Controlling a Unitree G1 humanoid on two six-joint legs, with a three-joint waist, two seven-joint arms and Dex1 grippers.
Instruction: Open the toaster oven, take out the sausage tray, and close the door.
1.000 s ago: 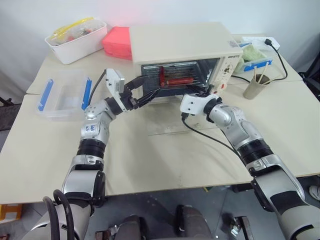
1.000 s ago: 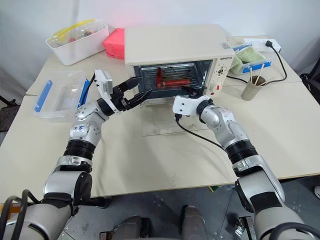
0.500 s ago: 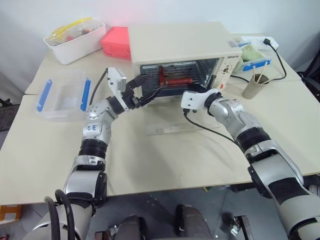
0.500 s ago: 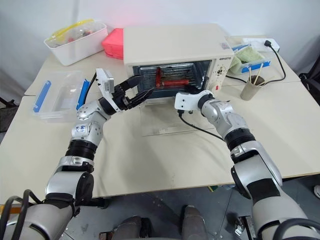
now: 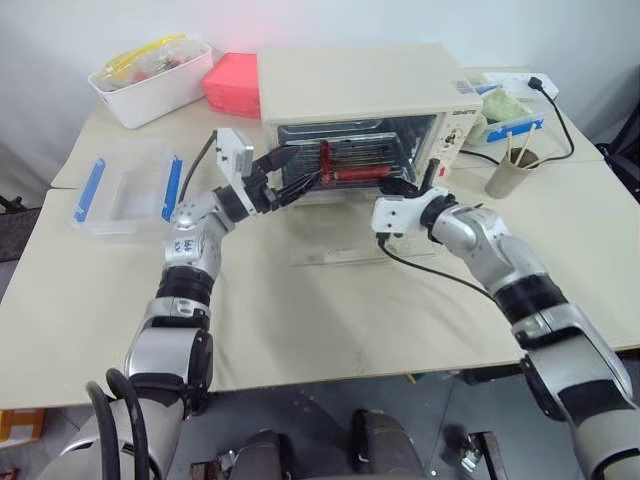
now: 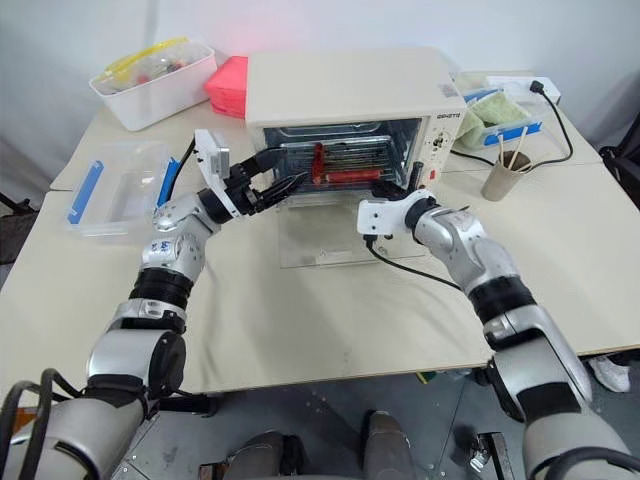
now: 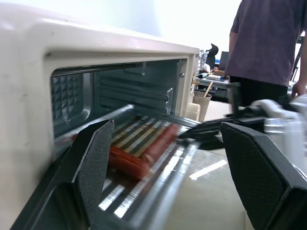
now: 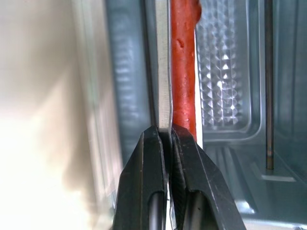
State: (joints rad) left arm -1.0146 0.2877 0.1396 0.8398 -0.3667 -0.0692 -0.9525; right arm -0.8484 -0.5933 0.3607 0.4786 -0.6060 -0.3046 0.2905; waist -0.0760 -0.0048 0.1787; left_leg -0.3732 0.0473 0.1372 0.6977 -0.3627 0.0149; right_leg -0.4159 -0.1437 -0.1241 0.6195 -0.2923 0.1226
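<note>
Right wrist view: black right fingers point(image 8: 169, 136) clamped on thin silver sausage tray point(image 8: 163, 72) rim; left fingers point(image 7: 96, 163) spread.

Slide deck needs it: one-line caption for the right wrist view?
Right gripper fingers pinched on the sausage tray rim, sausage alongside, inside the open toaster oven.

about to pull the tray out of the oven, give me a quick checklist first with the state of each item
1. Door down flat on the table: ok.
2. Right gripper shut on the sausage tray rim: ok.
3. Left gripper open by the tray's left end, not gripping: not ok for a two-handed pull.
4. Sausages lying on the tray: ok.
5. Tray free of the toaster oven rack: cannot tell.
</note>
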